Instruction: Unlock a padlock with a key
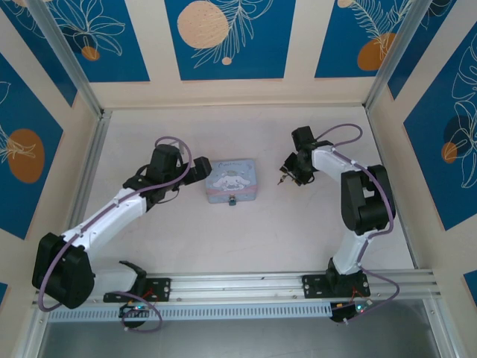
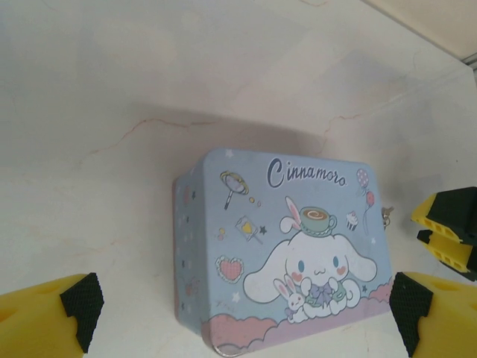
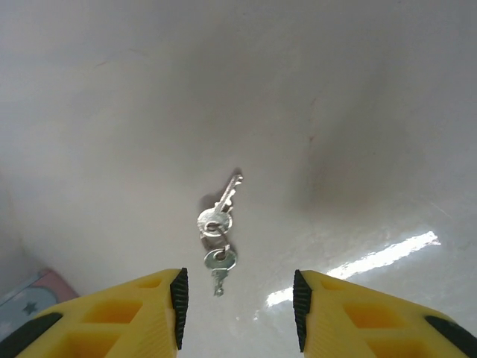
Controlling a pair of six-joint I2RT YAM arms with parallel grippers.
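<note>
We see the key (image 3: 218,224) on the table (image 3: 358,112), just ahead of our right gripper (image 3: 237,298), facing its part-open, empty jaws.

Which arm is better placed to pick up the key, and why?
Right. The right fingers, open, point at the key lying on the table; the left fingers face the tin instead.

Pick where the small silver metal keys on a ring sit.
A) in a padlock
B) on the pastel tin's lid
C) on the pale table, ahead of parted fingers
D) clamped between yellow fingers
C: the small silver metal keys lie on the pale table, clear of the right gripper, its fingers parted.
</note>
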